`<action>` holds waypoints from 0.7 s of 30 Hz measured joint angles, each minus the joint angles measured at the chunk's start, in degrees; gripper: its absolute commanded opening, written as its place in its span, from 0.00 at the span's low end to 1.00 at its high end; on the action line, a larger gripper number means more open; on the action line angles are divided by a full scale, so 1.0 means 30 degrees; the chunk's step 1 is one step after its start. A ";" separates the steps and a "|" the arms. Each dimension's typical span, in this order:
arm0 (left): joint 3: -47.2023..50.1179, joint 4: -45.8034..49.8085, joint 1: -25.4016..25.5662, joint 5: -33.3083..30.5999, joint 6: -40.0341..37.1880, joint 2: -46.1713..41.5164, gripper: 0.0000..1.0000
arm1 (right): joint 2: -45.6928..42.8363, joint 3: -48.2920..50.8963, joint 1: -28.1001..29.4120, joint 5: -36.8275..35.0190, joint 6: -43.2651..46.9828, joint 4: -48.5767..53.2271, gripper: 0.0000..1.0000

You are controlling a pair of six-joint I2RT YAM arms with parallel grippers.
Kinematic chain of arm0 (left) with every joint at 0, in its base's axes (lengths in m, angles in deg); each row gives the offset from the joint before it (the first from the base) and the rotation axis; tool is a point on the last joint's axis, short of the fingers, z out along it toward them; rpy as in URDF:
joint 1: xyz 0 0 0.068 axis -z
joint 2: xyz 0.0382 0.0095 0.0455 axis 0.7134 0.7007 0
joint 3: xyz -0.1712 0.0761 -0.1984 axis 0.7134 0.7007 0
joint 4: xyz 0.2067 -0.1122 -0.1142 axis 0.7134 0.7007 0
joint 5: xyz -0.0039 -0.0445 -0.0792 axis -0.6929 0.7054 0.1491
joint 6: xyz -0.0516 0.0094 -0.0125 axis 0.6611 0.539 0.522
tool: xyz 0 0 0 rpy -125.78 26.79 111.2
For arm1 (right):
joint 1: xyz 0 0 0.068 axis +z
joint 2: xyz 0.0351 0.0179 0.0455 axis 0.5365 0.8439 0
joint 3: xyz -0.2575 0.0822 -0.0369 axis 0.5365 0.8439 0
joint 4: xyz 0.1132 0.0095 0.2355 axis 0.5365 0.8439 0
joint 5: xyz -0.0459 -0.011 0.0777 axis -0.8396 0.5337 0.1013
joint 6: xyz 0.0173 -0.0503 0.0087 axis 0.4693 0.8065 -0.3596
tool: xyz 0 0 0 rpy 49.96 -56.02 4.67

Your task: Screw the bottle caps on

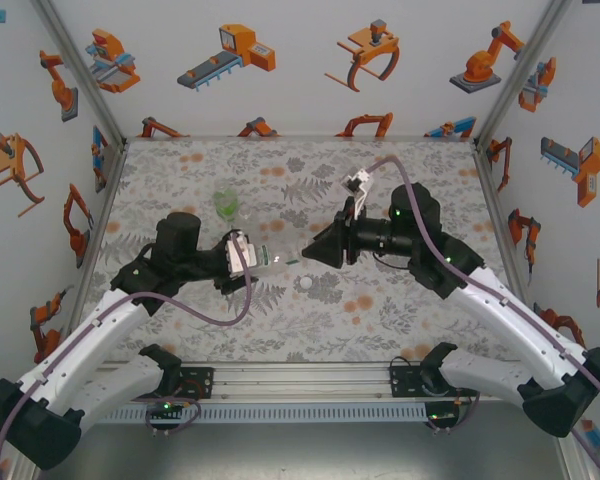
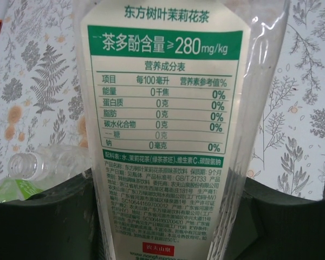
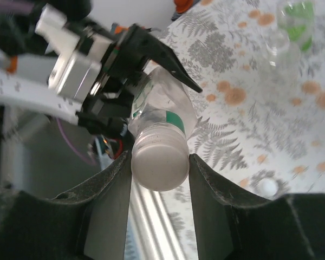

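Loose cap: a small white cap point(image 1: 305, 284) lies on the table point(image 1: 400, 310), just at 6 o'clock of the point where the two grippers meet; it is touched by nothing.
Left gripper: the left gripper point(image 1: 248, 256) is clamped across the body of the labelled bottle point(image 2: 165, 124), whose printed label is pressed between the two dark fingers.
Right gripper: the right gripper point(image 1: 310, 257) is clamped on the fitted cap point(image 3: 160, 165) at the bottle's neck, one finger on each side of it.
Position: the labelled bottle is carried between the two grippers over the middle of the table.
Long axis: in the overhead view the bottle lies roughly level along the 9-to-3 line.
Pointing: the neck is turned to 3 o'clock into the right gripper, and the base to 9 o'clock in the left gripper.
Handling, bottle: it is judged light and thin-walled, likely to dent under a hard squeeze, and the film label looks slick. A hold across the mid-body, as shown, is judged sound against twisting.
Handling, cap: it is judged stiff and very small, best pinched across its width.
Green bottle: the green bottle point(image 1: 225, 205) is seen farther off, at 11 o'clock of the left gripper, well apart. It is uncapped.
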 measured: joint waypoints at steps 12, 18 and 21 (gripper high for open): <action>0.0124 -0.0386 0.0000 -0.1326 0.0277 0.0561 0.00 | 0.0692 0.0313 -0.0182 -0.3497 -1.0790 0.1086 0.06; 0.0138 -0.0342 0.0000 -0.1486 0.0423 0.0860 0.07 | 0.1049 0.0313 -0.0423 -0.3512 -1.1861 0.1399 0.06; 0.0138 -0.0342 0.0000 -0.1479 0.0437 0.0860 0.06 | 0.1122 0.0160 -0.0423 -0.3497 -1.1825 0.1588 0.19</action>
